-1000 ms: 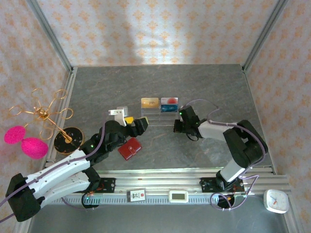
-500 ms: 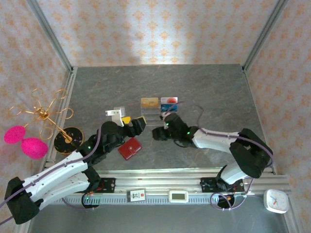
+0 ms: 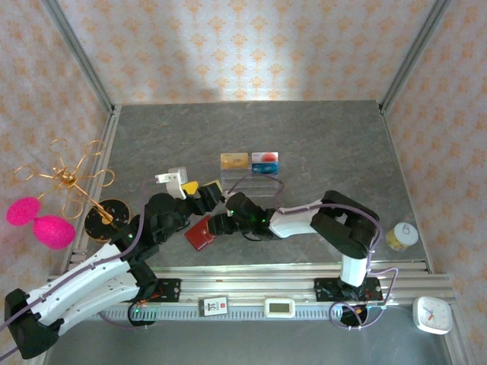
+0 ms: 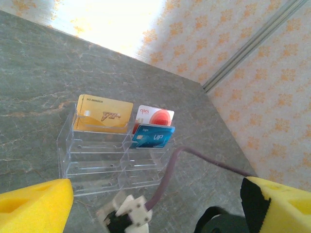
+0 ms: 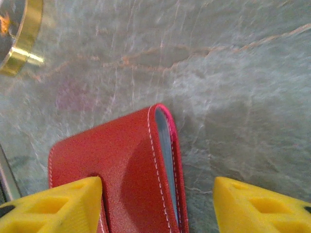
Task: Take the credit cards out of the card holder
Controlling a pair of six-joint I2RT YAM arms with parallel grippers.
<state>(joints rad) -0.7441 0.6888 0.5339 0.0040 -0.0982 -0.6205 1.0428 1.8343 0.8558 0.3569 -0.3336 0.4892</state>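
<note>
The card holder [image 3: 199,233] is a dark red folded wallet lying closed on the grey table, near the front left. My right gripper [image 3: 219,223] is low over its right edge. In the right wrist view that gripper [image 5: 158,208] is open, its yellow fingers [image 5: 53,204] either side of the card holder [image 5: 112,165], whose edge shows a thin grey-blue sliver. The credit cards are hidden inside. My left gripper [image 3: 205,193] hovers just behind the wallet. In its own view the left gripper [image 4: 155,208] is open and empty.
A clear acrylic stand [image 3: 249,176] behind the wallet holds a gold card [image 4: 103,113] and a blue VIP card [image 4: 153,137]. A gold wire ornament [image 3: 105,215] and pink balls [image 3: 42,222] stand at the left. A small yellow jar [image 3: 401,236] sits front right.
My right arm has swung left from the acrylic stand down to the wallet, and its jaws have opened. The left gripper has shifted slightly. The yellow jar has come into view.
</note>
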